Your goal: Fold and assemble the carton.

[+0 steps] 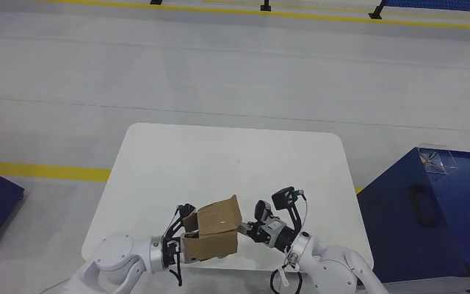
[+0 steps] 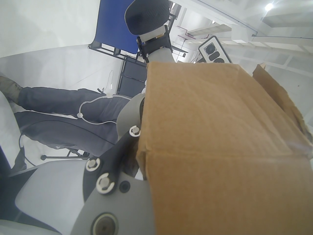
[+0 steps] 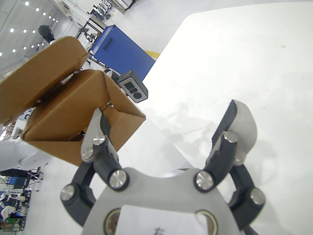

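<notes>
The brown carton (image 1: 214, 228) is partly folded and held well above the front edge of the table, between the two arms. Its flaps (image 3: 44, 74) stand open toward the right arm. My left gripper (image 1: 181, 234) is shut on the carton's left end. One finger shows in part beside the carton's broad panel (image 2: 220, 135), and the carton hides the other finger. My right gripper (image 3: 167, 110) is open at the carton's right end. One of its fingers (image 3: 100, 121) touches the carton's side, and the other finger (image 3: 236, 118) is free over the table.
The white table (image 1: 228, 158) stretches away behind the carton with nothing else on it. A blue cabinet (image 1: 418, 213) stands right of the table, and another blue cabinet (image 3: 122, 47) stands on the floor beyond the table's left side.
</notes>
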Controlling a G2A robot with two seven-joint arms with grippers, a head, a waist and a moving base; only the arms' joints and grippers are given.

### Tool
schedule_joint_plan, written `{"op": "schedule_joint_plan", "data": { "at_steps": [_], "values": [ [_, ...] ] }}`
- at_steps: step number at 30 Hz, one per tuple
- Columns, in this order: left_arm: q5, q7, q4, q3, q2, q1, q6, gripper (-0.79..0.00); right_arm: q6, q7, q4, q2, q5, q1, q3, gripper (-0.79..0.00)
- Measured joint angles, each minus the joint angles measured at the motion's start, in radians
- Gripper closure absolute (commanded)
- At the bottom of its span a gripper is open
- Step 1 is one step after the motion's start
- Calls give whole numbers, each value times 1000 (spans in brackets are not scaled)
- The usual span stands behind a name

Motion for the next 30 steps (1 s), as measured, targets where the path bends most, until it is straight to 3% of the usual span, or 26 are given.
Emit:
{"op": "schedule_joint_plan", "data": {
  "at_steps": [6, 11, 20, 30],
  "values": [
    [-42, -20, 10, 9, -3, -11, 16, 0, -26, -42, 1, 2, 39, -23, 38, -785],
    [-73, -29, 22, 6, -4, -20, 29, 0, -44, -4, 5, 9, 68, -54, 79, -785],
    [-83, -21, 20, 21, -8, -28, 40, 0, -49, -5, 25, 3, 51, -19, 16, -785],
    [-87, -28, 31, 19, -7, -23, 31, 0, -62, -16, 18, 6, 65, -39, 34, -785]
  ]
}}
